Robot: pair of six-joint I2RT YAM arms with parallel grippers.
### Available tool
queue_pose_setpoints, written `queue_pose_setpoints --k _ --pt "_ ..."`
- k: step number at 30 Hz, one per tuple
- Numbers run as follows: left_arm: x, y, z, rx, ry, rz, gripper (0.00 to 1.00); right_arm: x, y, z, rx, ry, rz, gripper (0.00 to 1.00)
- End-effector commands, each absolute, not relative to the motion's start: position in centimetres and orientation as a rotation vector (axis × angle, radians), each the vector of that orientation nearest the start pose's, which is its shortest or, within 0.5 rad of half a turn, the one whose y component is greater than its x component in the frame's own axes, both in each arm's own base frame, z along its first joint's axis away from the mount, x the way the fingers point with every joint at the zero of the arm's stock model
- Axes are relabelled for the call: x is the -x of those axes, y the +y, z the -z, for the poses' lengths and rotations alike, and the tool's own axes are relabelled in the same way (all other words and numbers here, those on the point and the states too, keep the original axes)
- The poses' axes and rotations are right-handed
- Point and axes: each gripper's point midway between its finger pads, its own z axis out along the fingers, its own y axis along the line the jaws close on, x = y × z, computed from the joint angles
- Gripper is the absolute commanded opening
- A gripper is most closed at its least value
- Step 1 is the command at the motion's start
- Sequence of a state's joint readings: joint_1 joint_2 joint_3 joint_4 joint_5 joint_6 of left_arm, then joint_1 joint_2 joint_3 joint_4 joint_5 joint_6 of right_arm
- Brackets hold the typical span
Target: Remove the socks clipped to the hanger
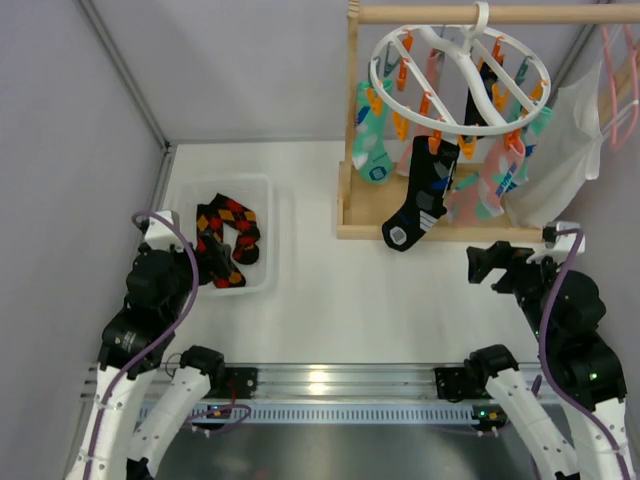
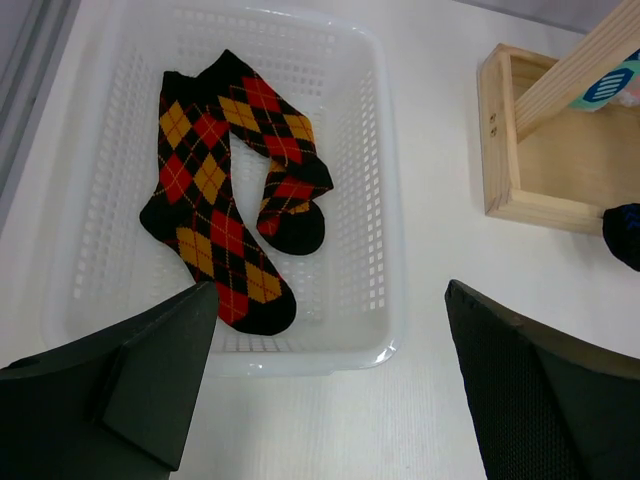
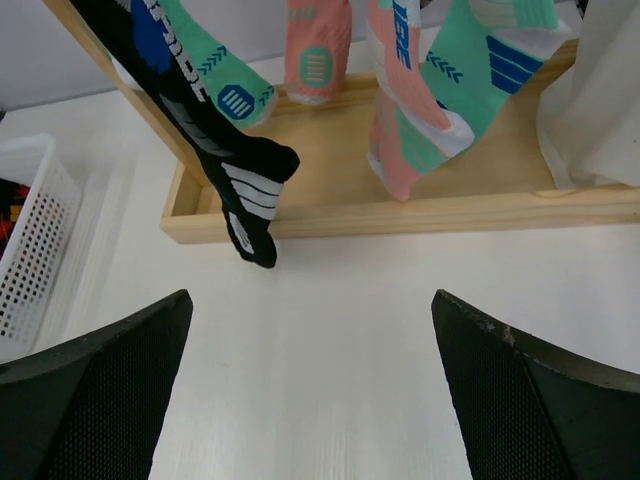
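Observation:
The white round hanger (image 1: 455,62) with orange clips hangs by its hook from a wooden rod (image 1: 420,14). Several socks dangle from it: a black sock (image 1: 418,196) (image 3: 205,120) in front, a teal sock (image 1: 371,140) at the left, and pink-and-teal socks (image 1: 488,186) (image 3: 440,105) at the right. My right gripper (image 1: 486,266) (image 3: 312,300) is open over bare table, short of the black sock's toe. Far to the left, my left gripper (image 1: 216,258) (image 2: 330,292) is open and empty at the near rim of a basket.
A white mesh basket (image 1: 225,183) (image 2: 392,200) at the left holds red-orange-black argyle socks (image 1: 228,238) (image 2: 210,190). The wooden stand's tray base (image 1: 358,212) (image 3: 420,215) lies under the hanging socks. A white garment (image 1: 572,135) on a pink hanger (image 1: 622,85) hangs at the far right.

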State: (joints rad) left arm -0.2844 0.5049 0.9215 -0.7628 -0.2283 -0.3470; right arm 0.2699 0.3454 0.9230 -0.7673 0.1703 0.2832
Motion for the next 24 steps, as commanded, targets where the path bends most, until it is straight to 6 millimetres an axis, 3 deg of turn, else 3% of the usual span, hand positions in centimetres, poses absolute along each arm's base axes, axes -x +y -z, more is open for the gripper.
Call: queue_pose_setpoints --k 1,9,12,13,14,19,24 --pt "-21.0 -3.4 -28.4 0.229 1.846 0.230 0.99 -18.5 2.8 -31.4 -0.173 1.697 -0.259 0.99" --pt "-20.8 -3.4 -28.5 0.230 1.841 0.237 0.99 -19.5 3.6 -31.5 -0.185 1.605 -0.327 1.00" --pt "-20.8 -3.4 -28.4 0.236 1.838 0.240 0.98 -20.3 6.2 -31.8 -0.044 1.565 -0.419 1.00" --pt "-20.8 -3.5 -28.5 0.235 1.837 0.244 0.98 -20.2 7.9 -31.8 0.036 1.565 -0.489 1.00" --pt "-20.8 -3.5 -28.5 0.234 1.838 0.245 0.99 -20.8 8.8 -31.1 0.074 1.578 -0.515 0.99" --pt "-20.9 -4.0 -28.2 0.221 1.851 0.268 0.98 -22.8 12.1 -32.1 0.280 1.538 -0.589 0.99" --pt "-20.8 -4.5 -28.0 0.204 1.860 0.288 0.99 -26.8 11.4 -31.8 0.312 1.542 -0.445 0.99"
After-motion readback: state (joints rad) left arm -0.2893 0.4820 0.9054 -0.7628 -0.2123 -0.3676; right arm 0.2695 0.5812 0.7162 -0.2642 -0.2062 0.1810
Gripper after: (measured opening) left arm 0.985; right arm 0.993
